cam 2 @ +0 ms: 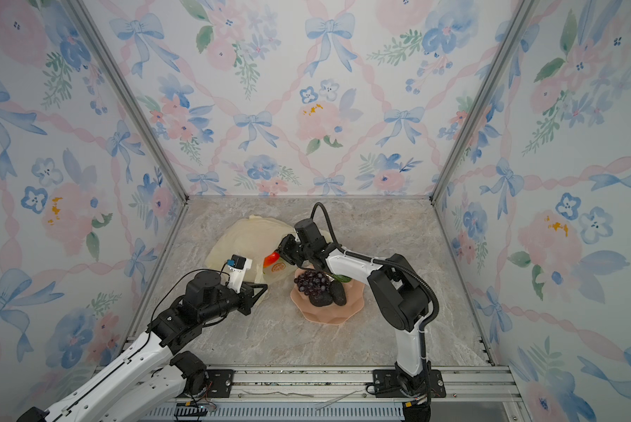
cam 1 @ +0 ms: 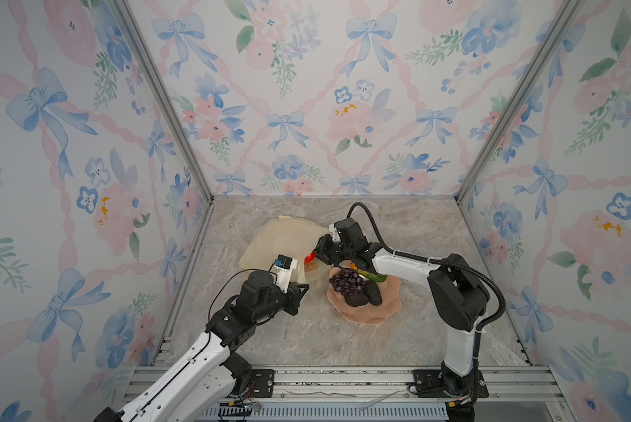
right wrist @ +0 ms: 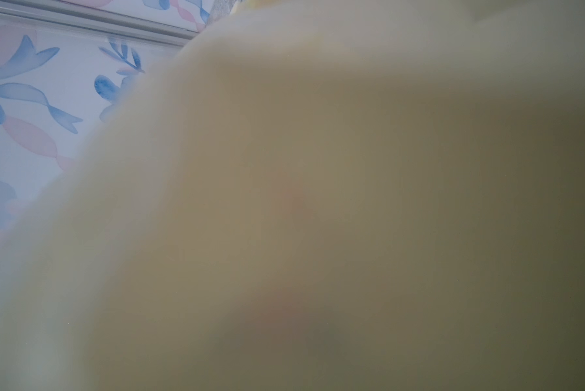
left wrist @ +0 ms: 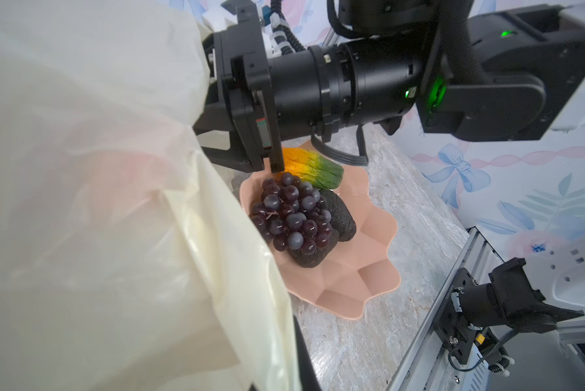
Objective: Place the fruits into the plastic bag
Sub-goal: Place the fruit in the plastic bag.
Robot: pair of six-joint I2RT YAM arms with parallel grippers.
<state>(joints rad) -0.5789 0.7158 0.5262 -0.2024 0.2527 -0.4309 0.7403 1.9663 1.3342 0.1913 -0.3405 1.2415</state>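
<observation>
The pale-yellow plastic bag [cam 1: 281, 234] [cam 2: 250, 234] lies at the back left of the table. My left gripper [cam 1: 304, 288] [cam 2: 264, 288] is shut on the bag's near edge and holds the mouth up. In the left wrist view the bag's film [left wrist: 115, 220] hides all but one dark finger [left wrist: 304, 359]. My right gripper [cam 1: 314, 255] [cam 2: 275, 255] is at the bag's mouth, shut on the red-yellow mango [cam 1: 309, 258] [cam 2: 270, 258]. In the right wrist view the bag [right wrist: 318, 203] covers the lens. The grape bunch [cam 1: 346, 281] [left wrist: 291, 216], two dark avocados [cam 1: 374, 294] [left wrist: 340, 216] and the orange-green mango [cam 1: 375, 277] [left wrist: 314, 167] lie in the dish.
The pink scalloped dish [cam 1: 379, 316] [cam 2: 343, 316] [left wrist: 369, 281] stands right of the bag, under the right forearm [cam 1: 401, 263]. An aluminium rail [cam 1: 343, 380] runs along the table's front edge. Wallpapered walls close in the left, back and right sides.
</observation>
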